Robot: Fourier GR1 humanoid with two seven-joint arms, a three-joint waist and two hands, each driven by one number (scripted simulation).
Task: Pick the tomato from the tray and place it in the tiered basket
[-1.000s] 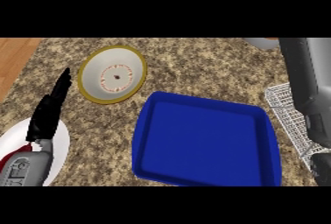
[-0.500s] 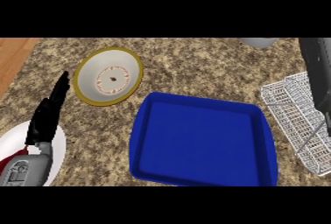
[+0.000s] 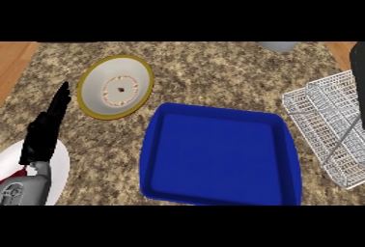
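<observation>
Where the head view looks down on the speckled table (image 3: 214, 77), no writing or label can be read. Blue tray (image 3: 219, 154) at centre, its floor bare; no tomato shows. White wire tiered basket (image 3: 329, 126) at right edge. Yellow-rimmed plate (image 3: 115, 87) upper left. Left hand (image 3: 47, 129) at left edge, fingers straight, holding nothing. Right hand unseen.

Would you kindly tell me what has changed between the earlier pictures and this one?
The right arm, which covered the wire basket a second ago, has drawn back to the view's right edge, so the basket now shows almost whole. No tomato is visible. The blue tray, the plate and the left hand, open at the left, keep their places on the counter.
</observation>
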